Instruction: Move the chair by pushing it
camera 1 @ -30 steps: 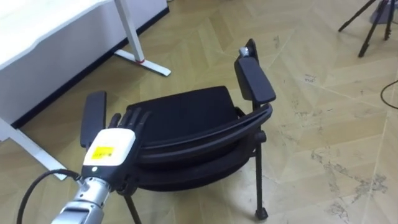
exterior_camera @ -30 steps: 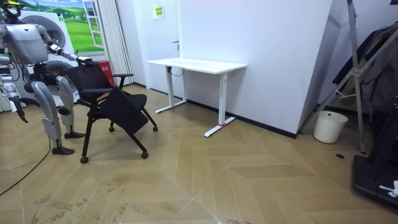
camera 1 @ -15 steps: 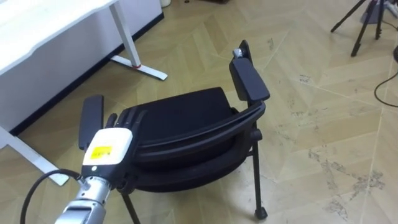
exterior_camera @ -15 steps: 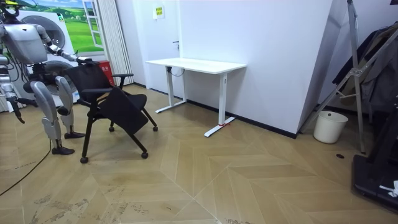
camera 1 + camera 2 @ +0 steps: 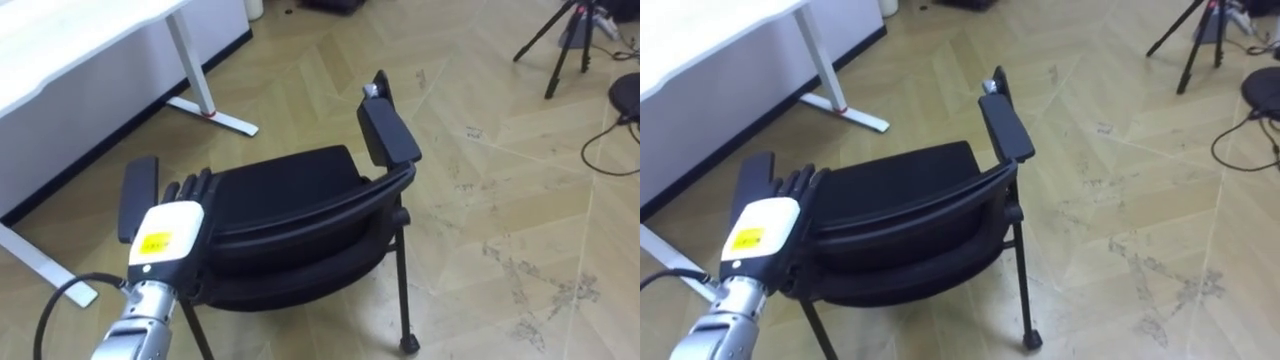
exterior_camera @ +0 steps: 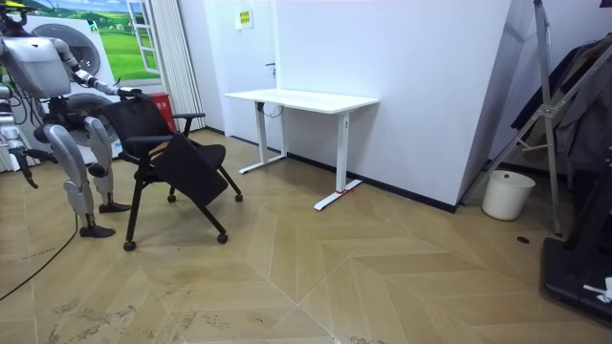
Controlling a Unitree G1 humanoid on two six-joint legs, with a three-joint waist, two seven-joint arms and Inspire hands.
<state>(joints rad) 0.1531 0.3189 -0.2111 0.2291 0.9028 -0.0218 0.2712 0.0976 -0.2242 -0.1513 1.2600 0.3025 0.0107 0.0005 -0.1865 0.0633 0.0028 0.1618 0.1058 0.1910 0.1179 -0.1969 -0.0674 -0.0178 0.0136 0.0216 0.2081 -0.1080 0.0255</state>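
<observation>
Robot stands behind black chair (image 5: 290, 200) at the room view's left, facing a white desk (image 6: 301, 98) by the wall. L hand (image 5: 165, 232) lies on top of chair's backrest near its left armrest (image 5: 138, 185), fingers (image 5: 190, 186) straight and apart, flat on the rim, not curled round it. R hand (image 6: 17, 151) low at robot's side; too small to tell its fingers. Desk is ahead-left of chair: one desk foot (image 5: 215, 117) on the floor beyond the left armrest, another (image 5: 30, 262) just beside the L forearm. Right of the right armrest (image 5: 388, 135) are tripod legs (image 5: 555, 45) and a cable (image 5: 605, 135), well apart. White bin (image 6: 507, 194) stands far off by the wall.
</observation>
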